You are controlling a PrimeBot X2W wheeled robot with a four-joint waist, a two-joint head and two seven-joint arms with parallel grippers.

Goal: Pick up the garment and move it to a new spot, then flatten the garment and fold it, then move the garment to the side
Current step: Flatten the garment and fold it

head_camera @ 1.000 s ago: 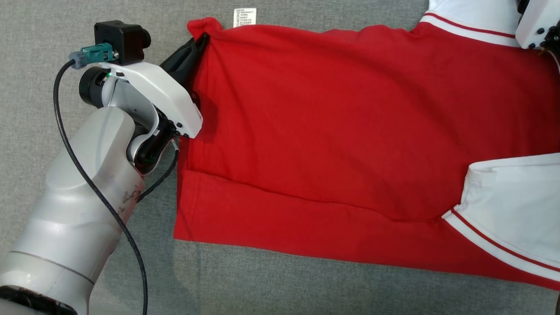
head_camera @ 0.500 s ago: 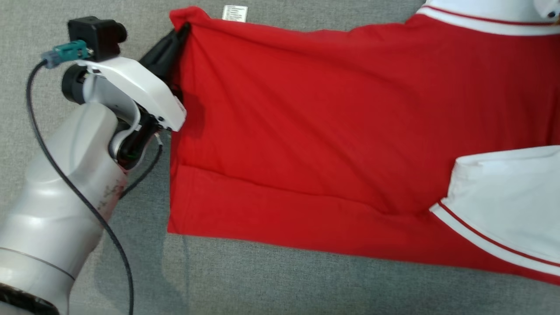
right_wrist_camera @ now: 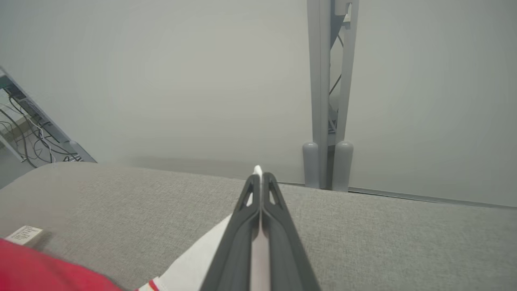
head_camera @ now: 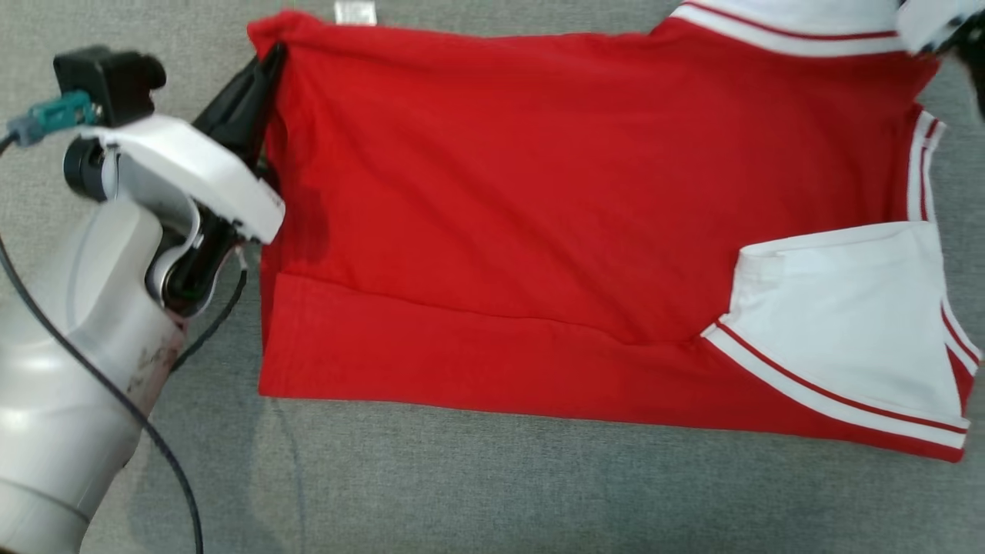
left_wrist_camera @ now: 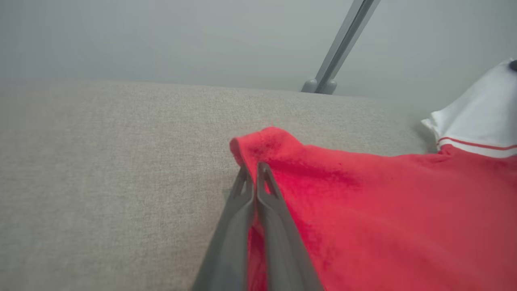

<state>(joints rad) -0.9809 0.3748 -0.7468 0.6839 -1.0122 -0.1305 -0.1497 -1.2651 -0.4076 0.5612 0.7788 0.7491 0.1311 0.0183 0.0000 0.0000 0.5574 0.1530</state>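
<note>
The garment [head_camera: 554,208] is a red shirt with white, red-striped sleeves, spread across the grey cloth surface [head_camera: 477,485], its near part folded into a band. My left gripper [head_camera: 265,65] is shut on the shirt's far left corner; in the left wrist view the fingers [left_wrist_camera: 253,178] pinch the red hem [left_wrist_camera: 266,143]. At the top right edge of the head view sits my right wrist housing [head_camera: 935,19], over the far white sleeve [head_camera: 777,23]. In the right wrist view my right gripper [right_wrist_camera: 258,176] is shut on white sleeve cloth [right_wrist_camera: 198,262].
A white care label [head_camera: 355,11] sticks out at the shirt's far edge. The grey surface ends at a far edge before a pale wall with a grey metal post [right_wrist_camera: 325,101]. Cables [right_wrist_camera: 24,129] hang at the left. Bare grey cloth lies near me.
The head camera's picture has shifted left. My right gripper has gone from open to shut on the white sleeve. The shirt's right end with its near white sleeve has come fully into view.
</note>
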